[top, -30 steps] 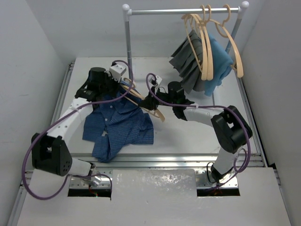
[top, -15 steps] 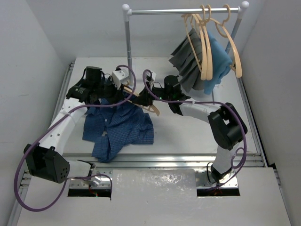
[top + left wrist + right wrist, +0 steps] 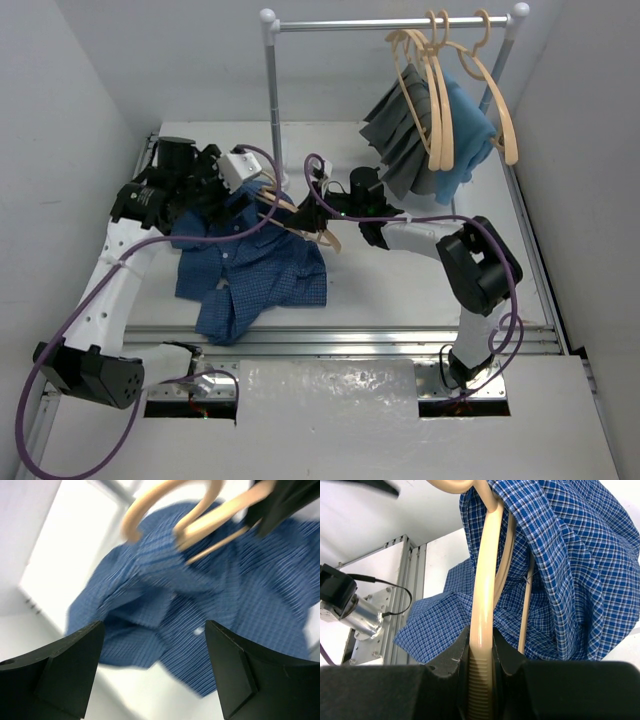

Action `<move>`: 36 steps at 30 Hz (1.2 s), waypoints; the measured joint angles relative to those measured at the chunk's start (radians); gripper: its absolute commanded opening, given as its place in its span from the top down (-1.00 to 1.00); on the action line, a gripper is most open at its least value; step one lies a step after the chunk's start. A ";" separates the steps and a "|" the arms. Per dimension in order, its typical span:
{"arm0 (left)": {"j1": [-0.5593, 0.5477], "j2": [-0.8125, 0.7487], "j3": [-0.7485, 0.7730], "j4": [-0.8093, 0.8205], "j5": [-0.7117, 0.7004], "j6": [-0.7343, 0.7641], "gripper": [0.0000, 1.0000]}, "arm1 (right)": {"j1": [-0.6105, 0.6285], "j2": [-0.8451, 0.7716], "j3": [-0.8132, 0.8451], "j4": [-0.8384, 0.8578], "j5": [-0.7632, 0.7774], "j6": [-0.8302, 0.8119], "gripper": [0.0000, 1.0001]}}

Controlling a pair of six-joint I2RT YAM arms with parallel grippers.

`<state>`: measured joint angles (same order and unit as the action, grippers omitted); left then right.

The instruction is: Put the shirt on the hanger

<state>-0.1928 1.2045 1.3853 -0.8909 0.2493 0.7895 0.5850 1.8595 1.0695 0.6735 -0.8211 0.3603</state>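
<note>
Lying mostly crumpled on the white table top [image 3: 420, 285], the medium-blue, finely checked button-up shirt [image 3: 255, 268] with long sleeves sits left of centre, between the two arms. Its far upper portion is lifted off the surface; the rest is heaped, one part trailing toward the near edge.

Item: slim pale tan wooden clothes hanger [image 3: 305, 215], curved shoulders, hook top. It is raised at the shirt's far right corner. In the right wrist view, checked fabric drapes over one of its shoulders and hangs down beside it; the other shoulder appears bare.

Item: right gripper [image 3: 481, 647]. Fingers are clenched on the ribbed end of the hanger, grasping it firmly.

Item: left gripper [image 3: 155, 645]. Fingers are spread wide and released, with nothing between them, hovering above the shirt and apart from it. The hanger's hook shows just beyond.

Item: silver metal clothes rail [image 3: 390, 22] at the far edge, carrying spare tan hangers [image 3: 440, 90], a dark grey garment [image 3: 400, 135] and a plain teal-blue cloth [image 3: 472, 125]. All are well apart from the work.

Progress, as judged: roughly a beginning. One shoulder of the hanger is inside or under the fabric. The second shoulder is not yet covered, the collar is not seated at the hook, and the body and sleeves are not hanging free.
</note>
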 measured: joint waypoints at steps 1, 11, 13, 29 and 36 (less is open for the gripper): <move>0.015 -0.002 0.000 -0.005 -0.010 0.027 -0.63 | 0.000 0.002 0.000 0.000 -0.002 0.000 1.00; 0.253 0.024 -0.114 0.196 0.043 0.261 -0.71 | 0.000 0.004 0.000 -0.027 -0.014 -0.019 1.00; 0.253 0.074 -0.122 0.253 0.113 0.282 -0.71 | 0.000 0.004 0.000 -0.045 -0.018 -0.029 1.00; 0.262 0.304 -0.063 0.097 0.409 0.689 -0.16 | -0.007 -0.007 0.029 -0.168 -0.056 -0.127 1.00; 0.332 0.308 -0.036 -0.003 0.447 0.778 -0.58 | -0.008 -0.029 0.050 -0.225 -0.062 -0.161 1.00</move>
<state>0.1394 1.5127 1.3491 -0.8940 0.6968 1.5673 0.5774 1.8305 1.1194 0.4484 -0.8833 0.1997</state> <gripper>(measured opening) 0.766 0.173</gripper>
